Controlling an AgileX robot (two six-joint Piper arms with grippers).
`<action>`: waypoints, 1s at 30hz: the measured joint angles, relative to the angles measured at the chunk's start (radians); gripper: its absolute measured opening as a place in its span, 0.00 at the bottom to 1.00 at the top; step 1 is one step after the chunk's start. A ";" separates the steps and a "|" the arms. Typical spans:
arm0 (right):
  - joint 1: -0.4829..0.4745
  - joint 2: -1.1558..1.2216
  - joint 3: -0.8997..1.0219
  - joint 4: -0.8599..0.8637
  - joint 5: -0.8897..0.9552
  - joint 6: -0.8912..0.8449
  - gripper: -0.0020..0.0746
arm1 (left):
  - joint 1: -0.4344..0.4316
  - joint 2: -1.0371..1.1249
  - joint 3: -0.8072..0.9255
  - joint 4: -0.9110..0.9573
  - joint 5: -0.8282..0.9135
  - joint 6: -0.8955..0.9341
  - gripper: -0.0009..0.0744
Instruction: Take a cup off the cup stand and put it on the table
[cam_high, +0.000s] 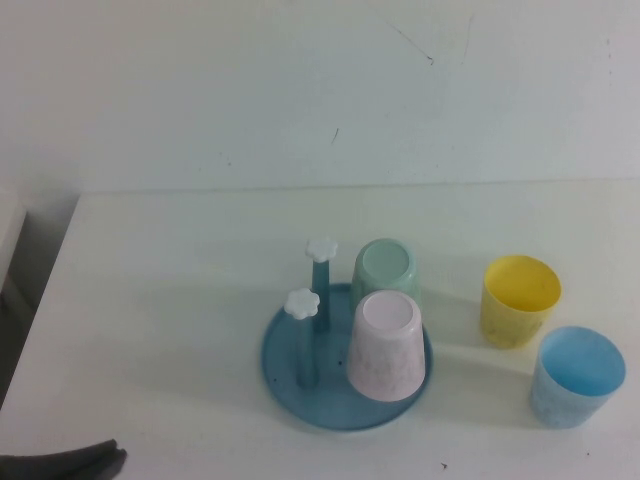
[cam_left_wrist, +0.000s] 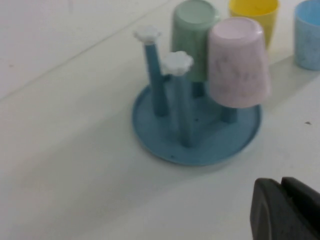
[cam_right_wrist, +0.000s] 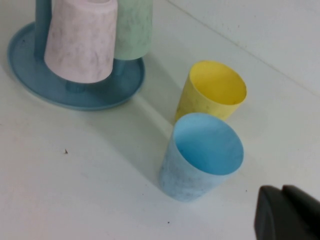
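The sky-blue speckled cup (cam_high: 577, 376) stands upright on the white table (cam_high: 170, 300), right of the cup stand, mouth up; it also shows in the right wrist view (cam_right_wrist: 201, 156) and the left wrist view (cam_left_wrist: 307, 34). The round blue cup stand (cam_high: 300, 385) holds a pink cup (cam_high: 384, 346) and a mint-green cup (cam_high: 386, 272) upside down on pegs; two white-knobbed pegs (cam_high: 302, 304) are bare. My left gripper (cam_left_wrist: 281, 182) is shut and empty, raised above the table's front left. My right gripper (cam_right_wrist: 282, 189) is shut and empty, raised above table height, apart from the blue cup.
A yellow cup (cam_high: 519, 300) stands upright on the table just behind the blue cup, close to it. The stand (cam_right_wrist: 30, 65) is to their left. The table's left edge (cam_high: 45, 300) drops off beside a dark gap.
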 joint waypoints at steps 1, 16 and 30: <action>0.000 0.000 0.000 0.000 0.000 0.000 0.02 | 0.026 -0.015 0.011 0.011 -0.008 -0.003 0.01; 0.000 0.000 0.000 0.000 0.004 0.001 0.02 | 0.624 -0.364 0.347 -0.002 -0.323 -0.037 0.01; 0.000 0.000 0.000 0.002 0.006 0.001 0.02 | 0.675 -0.397 0.417 -0.018 -0.167 -0.137 0.01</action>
